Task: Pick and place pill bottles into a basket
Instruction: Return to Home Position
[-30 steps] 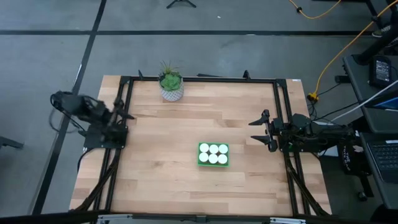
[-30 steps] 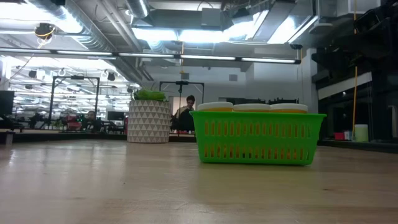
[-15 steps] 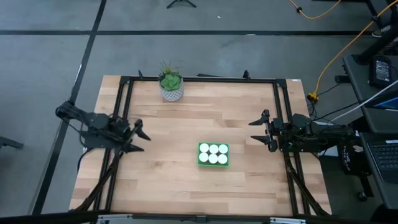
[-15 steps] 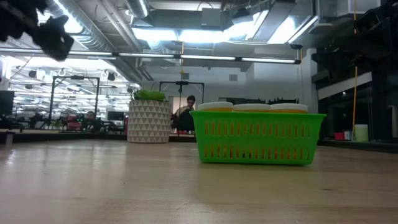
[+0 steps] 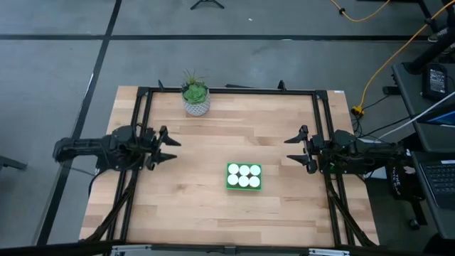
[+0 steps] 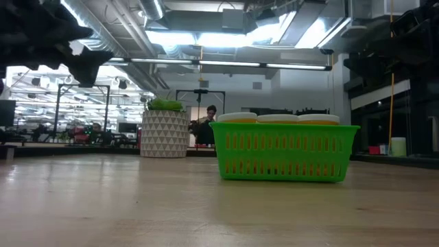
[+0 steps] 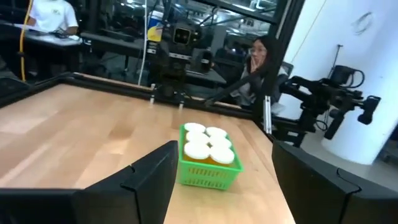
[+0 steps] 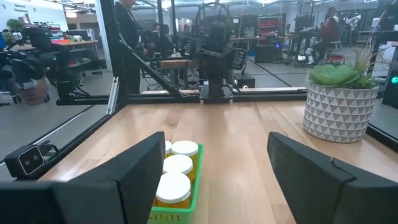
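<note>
high: overhead, straight down; low: tabletop level (near); wrists: facing inward; all share basket (image 6: 285, 154)

Six white-capped pill bottles (image 5: 244, 175) fill the green basket (image 5: 229, 187) on the counter (image 5: 192, 199); the left end effector (image 5: 171, 148) and right end effector (image 5: 291, 149) flank it, fingers spread.

Six white-capped pill bottles (image 5: 244, 175) upright — filling green basket (image 5: 229, 185), mid-table.

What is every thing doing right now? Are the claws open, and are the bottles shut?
basket: full, sitting flat on the table.
pill bottles: all six capped, upright inside the basket.
left claw: open, empty, by the table's left edge.
right claw: open, empty, by the table's right edge.
potted plant: upright, at the table's edge, apart from the basket.
</note>
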`<state>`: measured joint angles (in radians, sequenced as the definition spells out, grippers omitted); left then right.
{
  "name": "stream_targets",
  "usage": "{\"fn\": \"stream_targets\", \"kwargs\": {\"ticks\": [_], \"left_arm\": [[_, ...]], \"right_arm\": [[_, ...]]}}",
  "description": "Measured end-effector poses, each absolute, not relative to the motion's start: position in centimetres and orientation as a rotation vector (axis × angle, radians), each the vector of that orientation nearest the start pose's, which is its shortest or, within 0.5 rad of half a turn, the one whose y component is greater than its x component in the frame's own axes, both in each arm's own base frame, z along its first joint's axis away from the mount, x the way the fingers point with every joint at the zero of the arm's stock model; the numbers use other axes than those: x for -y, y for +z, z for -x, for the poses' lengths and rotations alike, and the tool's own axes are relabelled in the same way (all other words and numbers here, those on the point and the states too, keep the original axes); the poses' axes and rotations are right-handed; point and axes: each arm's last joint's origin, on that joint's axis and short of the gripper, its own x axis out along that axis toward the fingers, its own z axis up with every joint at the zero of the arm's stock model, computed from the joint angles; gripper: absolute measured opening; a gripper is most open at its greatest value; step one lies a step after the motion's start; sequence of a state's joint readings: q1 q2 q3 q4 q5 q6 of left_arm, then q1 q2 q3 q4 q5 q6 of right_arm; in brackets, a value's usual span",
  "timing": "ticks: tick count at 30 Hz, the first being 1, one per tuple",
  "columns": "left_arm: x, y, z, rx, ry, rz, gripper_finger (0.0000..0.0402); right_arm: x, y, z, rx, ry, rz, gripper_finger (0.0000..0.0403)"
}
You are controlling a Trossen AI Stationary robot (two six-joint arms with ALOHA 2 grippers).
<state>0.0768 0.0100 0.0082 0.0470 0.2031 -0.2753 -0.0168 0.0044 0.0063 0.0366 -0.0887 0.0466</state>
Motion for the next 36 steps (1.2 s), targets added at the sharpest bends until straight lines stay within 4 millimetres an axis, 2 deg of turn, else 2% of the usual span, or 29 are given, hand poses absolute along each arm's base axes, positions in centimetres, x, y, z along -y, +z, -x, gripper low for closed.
{"fn": "stream_targets", "kwargs": {"ticks": [5,12,19,33,36], "left_arm": [[-1.3,16.6,-10.0,-0.019,-0.076,0.269,0.0255],[-2.0,15.6,-10.6,-0.127,0.012,0.293,0.0253],[-2.3,16.8,-10.7,0.02,0.112,0.335,0.0254],[-2.2,16.7,-10.6,0.011,0.112,0.338,0.0255],[-1.6,17.3,-10.2,0.068,0.07,0.328,0.0255]], "right_arm": [[-0.1,16.9,-9.7,0.037,0.073,-0.045,0.0287],[-0.1,16.9,-9.7,0.037,0.073,-0.045,0.0287],[-0.1,16.9,-9.7,0.037,0.073,-0.044,0.0287],[-0.1,16.9,-9.7,0.037,0.073,-0.044,0.0287],[-0.1,16.9,-9.7,0.037,0.073,-0.045,0.0287]]}}
